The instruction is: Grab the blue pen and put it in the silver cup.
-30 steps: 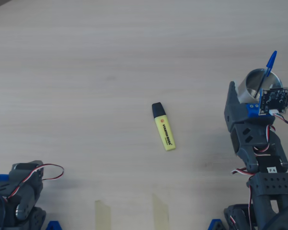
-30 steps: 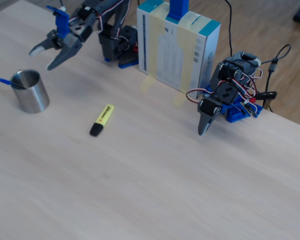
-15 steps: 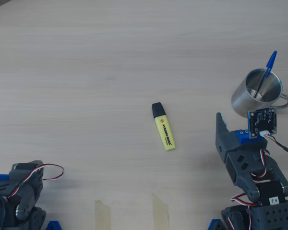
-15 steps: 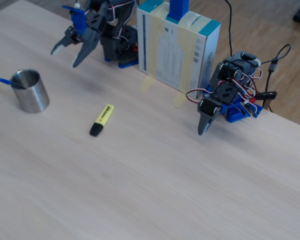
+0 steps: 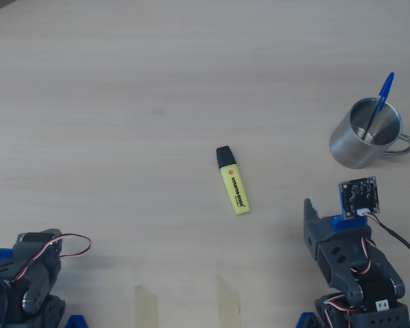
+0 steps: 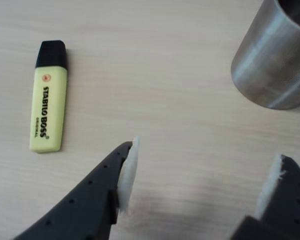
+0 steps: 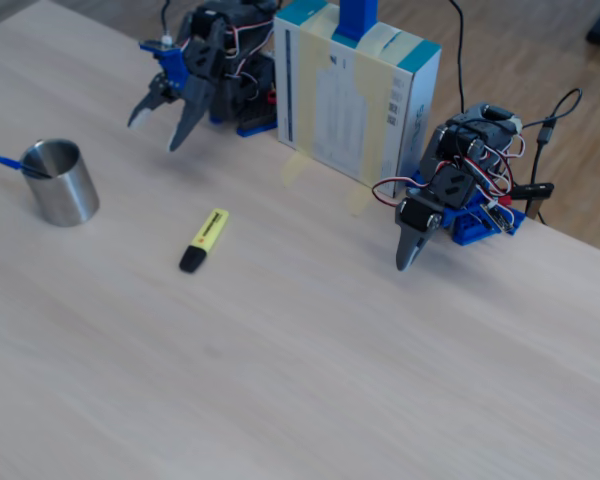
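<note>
The silver cup [image 5: 364, 134] stands upright at the right of the overhead view, and the blue pen [image 5: 381, 94] leans inside it with its capped end poking over the far rim. In the fixed view the cup [image 7: 66, 186] is at the left and the pen [image 7: 9, 163] juts out to the left. My gripper [image 5: 333, 205] hangs open and empty, well short of the cup and close to its own base. The wrist view shows both fingertips [image 6: 128, 167] spread wide over bare table, the cup [image 6: 273, 62] at the upper right. In the fixed view the gripper [image 7: 155, 131] points down and left.
A yellow highlighter [image 5: 233, 182] with a black cap lies mid-table, left of the gripper [image 6: 48, 97]. A second arm [image 7: 448, 196] rests folded at the right of the fixed view. A tall box [image 7: 355, 92] stands between the two bases. Tape strips [image 5: 147, 302] mark the near edge.
My gripper has drawn back from above the cup toward its base, still open. The blue pen stays in the cup; the highlighter has not moved.
</note>
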Robot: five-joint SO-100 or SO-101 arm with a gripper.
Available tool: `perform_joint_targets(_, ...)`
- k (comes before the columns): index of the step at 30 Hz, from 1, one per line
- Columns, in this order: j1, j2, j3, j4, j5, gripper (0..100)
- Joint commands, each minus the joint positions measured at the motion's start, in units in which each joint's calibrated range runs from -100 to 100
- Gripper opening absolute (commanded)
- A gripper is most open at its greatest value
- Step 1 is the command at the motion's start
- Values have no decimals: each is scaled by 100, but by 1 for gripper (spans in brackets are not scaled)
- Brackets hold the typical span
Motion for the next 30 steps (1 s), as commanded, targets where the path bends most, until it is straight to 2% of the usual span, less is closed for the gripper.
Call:
perform_joint_targets(1, 1, -383, 111, 341, -4, 39)
perform_joint_targets(7, -112, -1056, 492, 864, -14, 39)
perform_joint_targets(22, -147, -1131, 1218, 2160, -150, 39)
perform_joint_targets(30, -138, -1131, 1218, 2186, -150, 27)
